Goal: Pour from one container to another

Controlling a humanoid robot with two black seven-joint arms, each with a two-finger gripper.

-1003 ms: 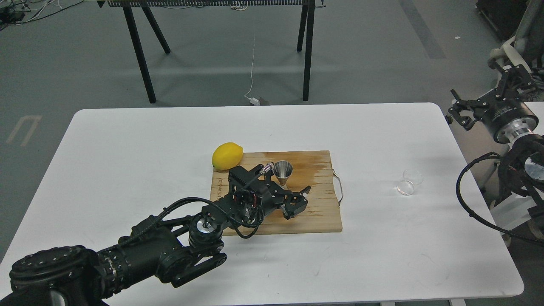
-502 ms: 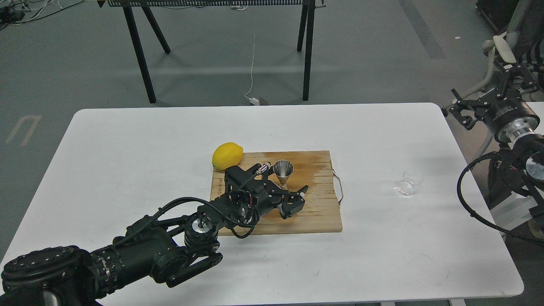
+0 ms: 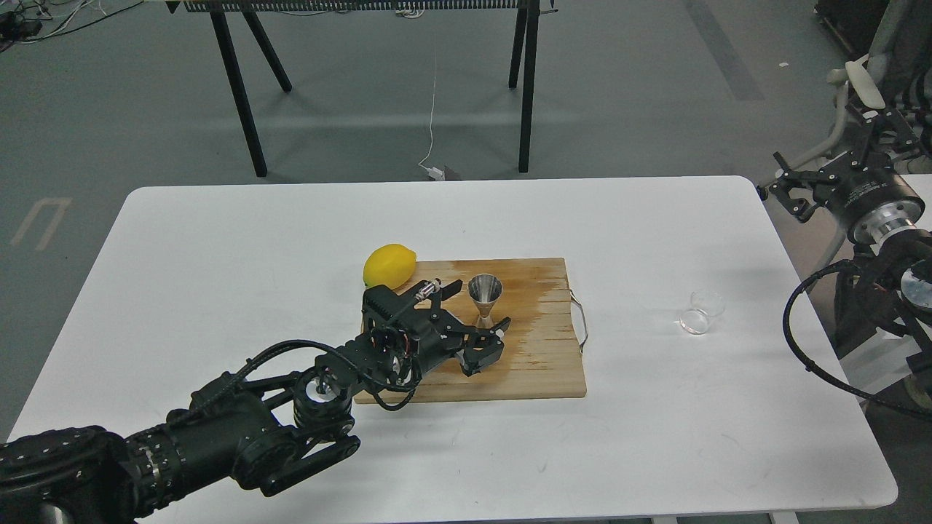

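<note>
The steel jigger (image 3: 484, 298) stands upright on the wooden cutting board (image 3: 542, 364), near its middle. My left gripper (image 3: 479, 307) reaches in from the lower left and is open. One finger lies just left of the jigger's rim and the other by its base, with no grip on it. The clear glass cup (image 3: 702, 311) stands upright on the white table (image 3: 218, 247), right of the board and far from both grippers. My right gripper (image 3: 790, 191) hangs open beyond the table's right edge, holding nothing.
A yellow lemon (image 3: 389, 265) rests at the board's back left corner, just behind my left gripper's body. The board has a wire handle (image 3: 581, 320) on its right side. Black trestle legs (image 3: 240, 94) stand on the floor behind the table.
My left arm has drawn back to the left and toward me, so its open fingers have slid away from the jigger, which stays standing. The right gripper has hardly moved.
</note>
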